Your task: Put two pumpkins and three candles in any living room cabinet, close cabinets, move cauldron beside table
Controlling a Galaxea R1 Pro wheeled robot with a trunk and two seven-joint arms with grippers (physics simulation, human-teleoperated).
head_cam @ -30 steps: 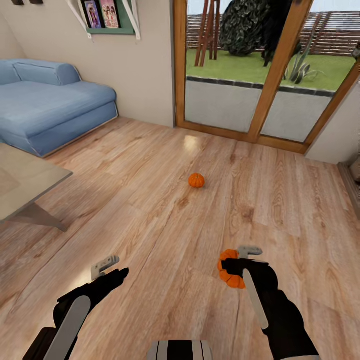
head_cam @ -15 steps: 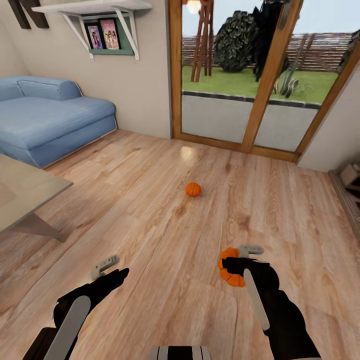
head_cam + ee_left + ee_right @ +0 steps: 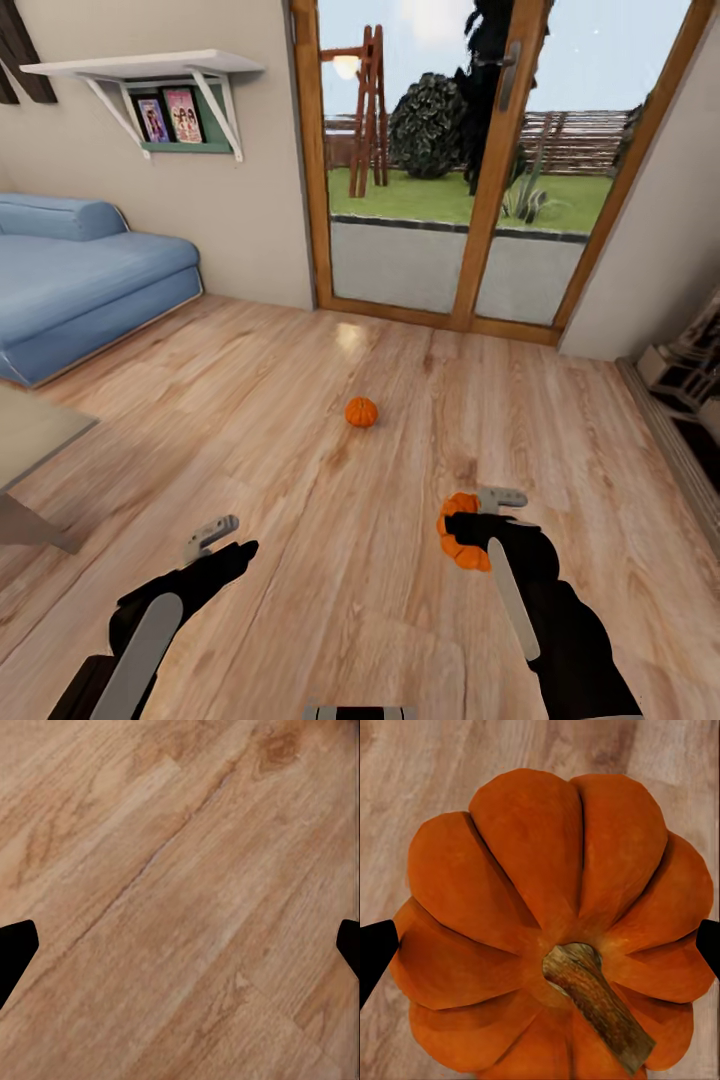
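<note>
My right gripper (image 3: 462, 532) is shut on a ribbed orange pumpkin (image 3: 458, 545), held above the wooden floor at the lower right of the head view. In the right wrist view that pumpkin (image 3: 555, 922) sits between the two dark fingertips, its brown stem pointing at the camera. A second small pumpkin (image 3: 361, 412) lies on the floor further ahead, near the middle. My left gripper (image 3: 228, 537) hangs open over bare planks at the lower left, its fingertips (image 3: 15, 949) spread wide with nothing between them. A corner of the grey table (image 3: 35, 432) shows at the left edge.
A blue sofa (image 3: 80, 275) stands at the far left under a white wall shelf (image 3: 150, 70). Glass patio doors (image 3: 440, 190) with wooden frames close off the far side. A stone fireplace edge (image 3: 690, 370) runs along the right. Open floor lies between me and the doors.
The whole view has swung right and tilted up: sofa and table slid left, more of the doors and the fireplace show. Both arms hold the same pose, pumpkin still gripped.
</note>
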